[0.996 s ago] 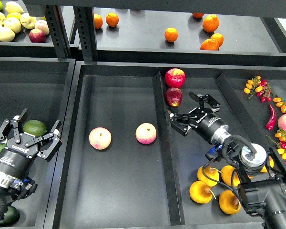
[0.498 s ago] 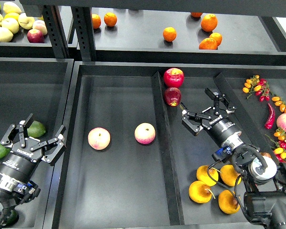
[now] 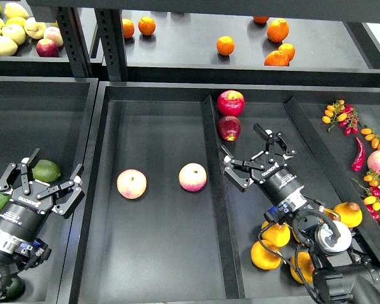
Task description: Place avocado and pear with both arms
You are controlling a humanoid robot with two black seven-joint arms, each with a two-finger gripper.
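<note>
Count by kind, as visible:

- Pale pink-yellow apples in the centre tray: two, left and right.
- Red apples at the far divider: two, one behind the other.
- Golden pears, near right: six visible, e.g., partly hidden by the arm.
- Oranges on the far shelf: seven, e.g..
- Red chilli, right: one.

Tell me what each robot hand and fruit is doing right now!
Left gripper: open, empty, hovering by an avocado.
Right gripper: open, empty, over the bin floor.
Avocado: lying in the left bin, not held.
Pears: lying in a bunch under the right arm, not held.
Two pale apples: resting apart in the middle bin.
Two red apples: touching, by the divider.
</note>
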